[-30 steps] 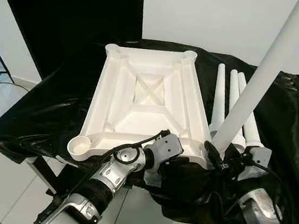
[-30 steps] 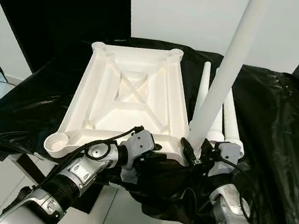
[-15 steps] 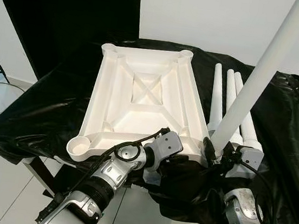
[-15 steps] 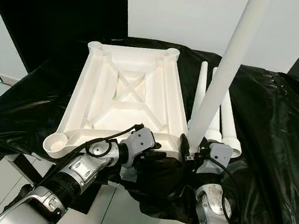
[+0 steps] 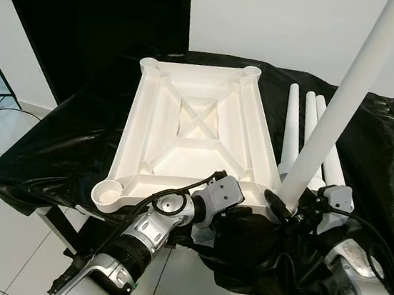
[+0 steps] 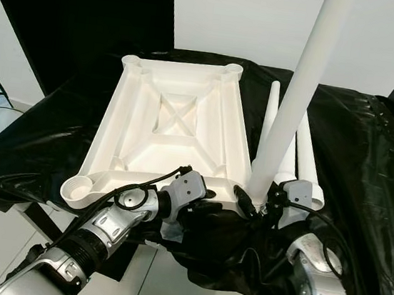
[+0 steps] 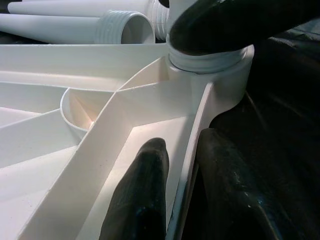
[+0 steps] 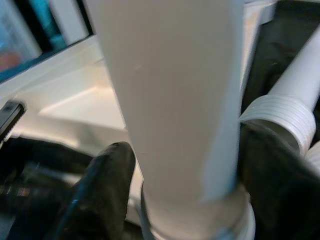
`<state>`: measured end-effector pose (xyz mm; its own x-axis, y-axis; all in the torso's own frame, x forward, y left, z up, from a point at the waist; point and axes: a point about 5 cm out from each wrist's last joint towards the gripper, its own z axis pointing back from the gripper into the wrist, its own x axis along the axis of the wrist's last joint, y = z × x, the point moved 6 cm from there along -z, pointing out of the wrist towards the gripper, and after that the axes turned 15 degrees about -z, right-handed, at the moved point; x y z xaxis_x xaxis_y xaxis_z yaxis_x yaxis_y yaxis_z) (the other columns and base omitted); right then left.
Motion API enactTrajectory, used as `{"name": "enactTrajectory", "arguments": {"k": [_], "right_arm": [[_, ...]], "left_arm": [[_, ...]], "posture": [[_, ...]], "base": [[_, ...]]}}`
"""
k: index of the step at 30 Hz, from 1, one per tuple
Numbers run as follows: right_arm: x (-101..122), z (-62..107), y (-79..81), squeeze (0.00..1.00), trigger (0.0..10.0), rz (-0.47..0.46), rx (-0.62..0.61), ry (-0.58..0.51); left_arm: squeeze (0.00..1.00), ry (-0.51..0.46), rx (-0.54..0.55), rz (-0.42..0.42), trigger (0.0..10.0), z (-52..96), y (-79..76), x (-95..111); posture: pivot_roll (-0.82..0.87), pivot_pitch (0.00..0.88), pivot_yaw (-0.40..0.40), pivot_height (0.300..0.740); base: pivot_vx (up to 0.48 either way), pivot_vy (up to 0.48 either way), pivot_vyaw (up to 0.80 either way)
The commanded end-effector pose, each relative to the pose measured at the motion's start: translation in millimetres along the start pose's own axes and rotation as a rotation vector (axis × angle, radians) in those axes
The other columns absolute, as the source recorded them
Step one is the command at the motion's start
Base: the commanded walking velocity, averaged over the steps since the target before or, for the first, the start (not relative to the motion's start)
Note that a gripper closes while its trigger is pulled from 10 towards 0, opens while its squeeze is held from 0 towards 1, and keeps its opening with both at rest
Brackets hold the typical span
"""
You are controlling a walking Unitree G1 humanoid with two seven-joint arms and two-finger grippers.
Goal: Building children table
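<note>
Left tool (image 7: 172,195) pinches the tabletop (image 5: 192,129) near rim; right tool (image 8: 185,185) clamps the upright leg (image 5: 343,101) in its corner socket.

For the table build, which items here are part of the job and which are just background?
Part of the job:
- upside-down white tabletop
- upright leg at its near right corner socket, held by the right gripper
- three spare legs lying beside it
- left gripper clamping the tabletop's near rim

Background:
- black plastic sheet
- dark door
</note>
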<state>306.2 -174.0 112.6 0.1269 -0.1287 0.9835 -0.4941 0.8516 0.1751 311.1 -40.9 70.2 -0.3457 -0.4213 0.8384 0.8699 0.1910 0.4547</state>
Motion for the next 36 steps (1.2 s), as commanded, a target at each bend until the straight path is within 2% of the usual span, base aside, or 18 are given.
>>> {"name": "enactTrajectory", "arguments": {"k": [1, 3, 4, 10, 16, 17, 19, 20, 21, 23, 24, 27, 28, 32, 33, 34, 35, 36], "right_arm": [[-7, -1.4, 8.9, 0.00, 1.7, -0.021, 0.084, 0.052], [-8, -1.1, 9.3, 0.00, 1.7, -0.018, 0.096, 0.059], [-16, 1.0, 6.6, 0.00, 0.0, 0.008, 0.118, 0.128], [-24, 3.3, 6.6, 0.00, 0.0, -0.008, 0.154, 0.194], [-30, 1.0, 11.1, 0.00, 0.0, -0.077, 0.108, 0.165], [-32, -5.2, 6.6, 0.00, 0.0, -0.121, -0.018, 0.094], [-29, -9.4, -1.5, 0.00, 0.0, -0.147, -0.262, -0.054], [-29, -9.4, -1.5, 0.00, 0.0, -0.147, -0.262, -0.054], [-24, -7.9, -4.7, 0.00, 0.0, -0.151, -0.373, -0.132], [-24, -7.9, -4.7, 0.00, 0.0, -0.151, -0.373, -0.132], [-21, -6.0, -6.3, 0.00, 0.0, -0.153, -0.439, -0.184], [-19, -4.5, -8.3, 0.00, 0.0, -0.155, -0.490, -0.213], [-17, -0.5, -15.8, 0.00, 0.0, -0.156, -0.539, -0.229], [-16, 3.0, -21.5, 0.00, 0.0, -0.153, -0.559, -0.226], [-16, 1.1, -19.0, 0.00, 1.9, -0.145, -0.539, -0.217], [-16, 1.1, -19.0, 0.00, 1.9, -0.145, -0.539, -0.217], [-16, -0.5, -16.5, 0.00, 8.7, -0.137, -0.524, -0.211], [-16, -1.8, -14.7, 0.00, 10.0, -0.130, -0.517, -0.208]], "left_arm": [[0.00, 0.081, -0.133, 0.054, 10.0, 2.2, -33.2, -27], [0.00, 0.082, -0.134, 0.053, 10.0, 2.3, -33.2, -27], [0.00, 0.084, -0.133, 0.051, 10.0, 2.9, -32.0, -28], [0.00, 0.084, -0.129, 0.048, 10.0, 3.3, -29.8, -27], [0.00, 0.081, -0.130, 0.050, 10.0, 3.0, -32.1, -27], [0.00, 0.083, -0.131, 0.050, 10.0, 3.1, -32.8, -27], [0.00, 0.081, -0.123, 0.056, 10.0, 2.9, -31.8, -27], [0.00, 0.081, -0.123, 0.056, 10.0, 2.9, -31.8, -27], [0.00, 0.082, -0.124, 0.056, 10.0, 2.5, -32.3, -27], [0.00, 0.082, -0.124, 0.056, 10.0, 2.5, -32.3, -27], [0.00, 0.083, -0.128, 0.054, 10.0, 2.1, -33.3, -27], [0.00, 0.081, -0.131, 0.054, 10.0, 1.7, -34.0, -27], [0.00, 0.080, -0.132, 0.052, 10.0, 1.5, -34.0, -26], [0.00, 0.078, -0.132, 0.051, 10.0, 1.4, -33.2, -25], [0.00, 0.076, -0.131, 0.051, 10.0, 0.9, -32.9, -25], [0.00, 0.076, -0.131, 0.051, 10.0, 0.9, -32.9, -25], [0.00, 0.074, -0.131, 0.051, 10.0, 0.4, -33.1, -24], [0.00, 0.073, -0.131, 0.052, 10.0, -0.1, -33.4, -24]], "posture": [[0.19, 0.000, 0.004, 0.740], [0.19, 0.000, 0.004, 0.740], [0.19, 0.000, 0.005, 0.740], [0.19, 0.000, 0.003, 0.740], [0.19, 0.000, -0.002, 0.740], [0.20, 0.000, -0.005, 0.740], [0.20, 0.000, -0.007, 0.740], [0.20, 0.000, -0.007, 0.740], [0.20, 0.000, -0.007, 0.740], [0.20, 0.000, -0.007, 0.740], [0.20, 0.000, -0.005, 0.740], [0.20, 0.000, -0.002, 0.740], [0.20, 0.000, -0.001, 0.740], [0.19, 0.000, -0.004, 0.740], [0.19, 0.000, -0.005, 0.740], [0.19, 0.000, -0.005, 0.740], [0.19, 0.000, -0.005, 0.740], [0.19, 0.000, -0.005, 0.740]], "base": [[0.000, 0.000, 0.00], [0.000, 0.000, 0.00], [0.000, 0.000, 0.00], [0.000, 0.000, 0.00], [0.000, 0.000, 0.00], [0.000, 0.000, 0.00], [0.000, 0.000, 0.00], [0.000, 0.000, 0.00], [0.000, 0.000, 0.00], [0.000, 0.000, 0.00], [0.000, 0.000, 0.00], [0.000, 0.000, 0.00], [0.000, 0.000, 0.00], [0.000, 0.000, 0.00], [0.000, 0.000, 0.00], [0.000, 0.000, 0.00], [0.000, 0.000, 0.00], [0.000, 0.000, 0.00]]}}
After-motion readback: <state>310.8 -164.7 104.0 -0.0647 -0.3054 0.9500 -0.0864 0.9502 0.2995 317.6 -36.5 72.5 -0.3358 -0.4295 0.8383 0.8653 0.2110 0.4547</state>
